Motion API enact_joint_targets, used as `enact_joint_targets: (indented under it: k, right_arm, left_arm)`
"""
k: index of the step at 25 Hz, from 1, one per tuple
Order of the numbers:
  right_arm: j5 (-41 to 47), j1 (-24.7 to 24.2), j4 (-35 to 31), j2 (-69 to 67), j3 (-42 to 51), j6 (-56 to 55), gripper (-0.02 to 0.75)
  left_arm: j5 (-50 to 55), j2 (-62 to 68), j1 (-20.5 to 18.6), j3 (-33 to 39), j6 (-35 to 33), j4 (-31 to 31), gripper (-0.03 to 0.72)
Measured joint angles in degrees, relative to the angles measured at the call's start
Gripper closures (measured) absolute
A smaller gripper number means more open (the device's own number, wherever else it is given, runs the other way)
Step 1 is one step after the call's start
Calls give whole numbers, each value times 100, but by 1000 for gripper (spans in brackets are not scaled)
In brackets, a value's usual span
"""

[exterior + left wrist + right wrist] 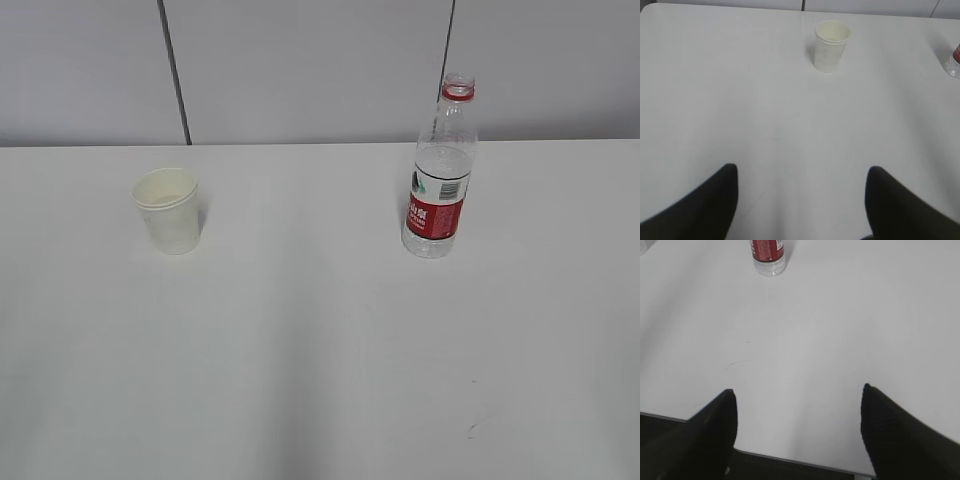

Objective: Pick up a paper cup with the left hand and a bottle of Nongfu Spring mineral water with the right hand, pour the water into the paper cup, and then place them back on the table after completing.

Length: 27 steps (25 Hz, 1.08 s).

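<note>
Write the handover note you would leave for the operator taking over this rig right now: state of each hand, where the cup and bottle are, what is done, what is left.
Left hand: open, empty, well short of the paper cup.
Right hand: open, empty, near the table edge, short of the bottle.
Cup stands upright on the left of the table; whether it holds water cannot be told.
Bottle stands upright on the right, cap off, apart from the cup.
Done: nothing visibly started.
Left: grasp the cup with the left hand and the bottle with the right, pour, set both back down.
</note>
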<state>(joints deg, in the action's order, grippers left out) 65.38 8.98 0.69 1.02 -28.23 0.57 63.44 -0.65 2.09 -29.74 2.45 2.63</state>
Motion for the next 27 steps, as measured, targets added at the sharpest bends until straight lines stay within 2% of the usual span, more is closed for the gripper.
enact_joint_targets:
  k: [27]
  right_arm:
    - [9,-124,11,0,0,0,169]
  left_arm:
    - [0,0,0,0,-4,-107,230]
